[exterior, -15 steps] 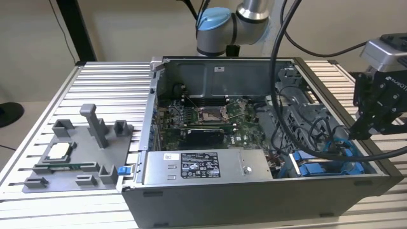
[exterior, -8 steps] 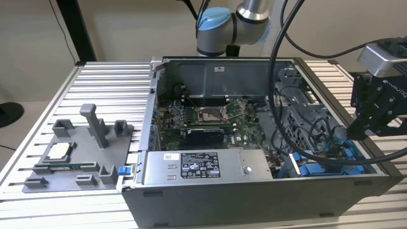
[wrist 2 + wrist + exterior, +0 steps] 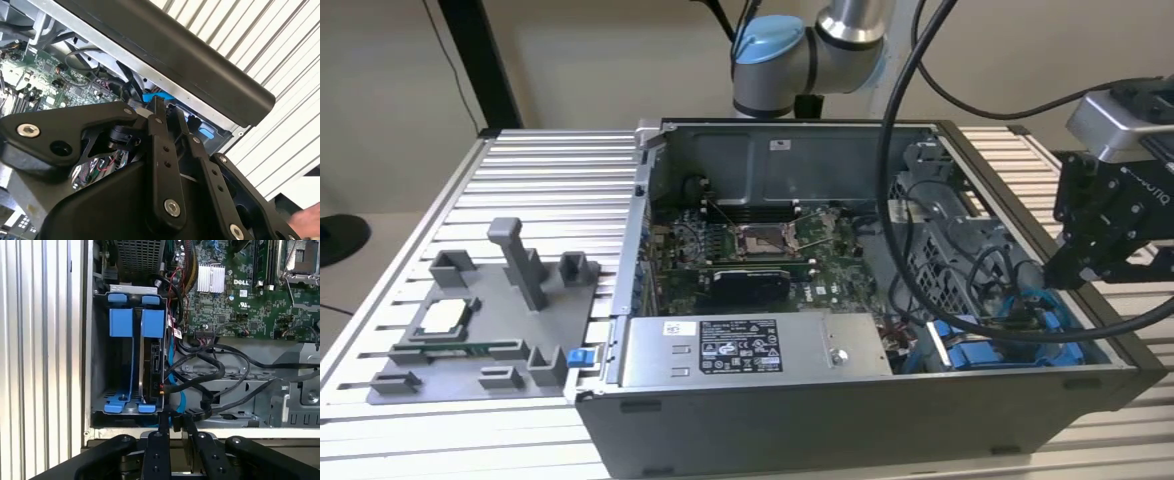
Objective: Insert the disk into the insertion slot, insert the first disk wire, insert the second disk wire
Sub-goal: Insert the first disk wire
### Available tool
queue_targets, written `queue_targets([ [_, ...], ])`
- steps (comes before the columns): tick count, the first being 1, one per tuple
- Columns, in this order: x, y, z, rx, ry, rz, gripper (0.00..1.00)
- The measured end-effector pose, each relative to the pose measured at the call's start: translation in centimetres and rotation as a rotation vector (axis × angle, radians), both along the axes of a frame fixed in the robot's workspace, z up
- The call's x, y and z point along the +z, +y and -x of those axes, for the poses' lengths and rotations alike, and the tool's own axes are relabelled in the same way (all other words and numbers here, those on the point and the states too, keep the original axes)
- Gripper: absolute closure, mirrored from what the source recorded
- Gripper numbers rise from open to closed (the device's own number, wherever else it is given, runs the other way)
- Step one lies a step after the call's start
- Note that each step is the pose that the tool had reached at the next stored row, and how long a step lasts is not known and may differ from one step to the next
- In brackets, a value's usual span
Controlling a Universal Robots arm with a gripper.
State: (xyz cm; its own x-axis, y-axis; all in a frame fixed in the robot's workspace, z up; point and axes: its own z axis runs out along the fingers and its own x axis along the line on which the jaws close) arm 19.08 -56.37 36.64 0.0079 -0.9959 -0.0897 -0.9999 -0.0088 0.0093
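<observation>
The disk (image 3: 151,357) stands on edge in its blue frame inside the insertion slot (image 3: 127,290), a grey bay with blue rails at the case's corner. A black wire (image 3: 200,371) and a thin blue wire (image 3: 173,360) run past the disk's exposed end. My gripper (image 3: 173,421) hovers just outside the case wall by the slot's blue end tabs (image 3: 132,407). Its fingers (image 3: 159,112) are open, with nothing showing between them. In the exterior view the gripper (image 3: 1070,275) hangs over the case's right side.
The open computer case (image 3: 854,400) sits on a ribbed metal table (image 3: 534,170). A silver power-supply box (image 3: 747,350) lies along its near side, with the green motherboard (image 3: 761,250) behind it. A grey fixture plate (image 3: 480,330) stands at the exterior view's left. Thick black cables (image 3: 947,320) hang over the bay.
</observation>
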Motion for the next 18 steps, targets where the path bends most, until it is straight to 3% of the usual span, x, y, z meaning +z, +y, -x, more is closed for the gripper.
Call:
queue_targets([
  [14,0.0,-0.01,0.0,0.0,-0.0001,-0.0016,0.0],
  [15,0.0,-0.01,0.0,0.0,-0.0001,-0.0016,1.0],
  [18,0.01,-0.01,0.0,0.0,-0.0001,-0.0019,1.0],
])
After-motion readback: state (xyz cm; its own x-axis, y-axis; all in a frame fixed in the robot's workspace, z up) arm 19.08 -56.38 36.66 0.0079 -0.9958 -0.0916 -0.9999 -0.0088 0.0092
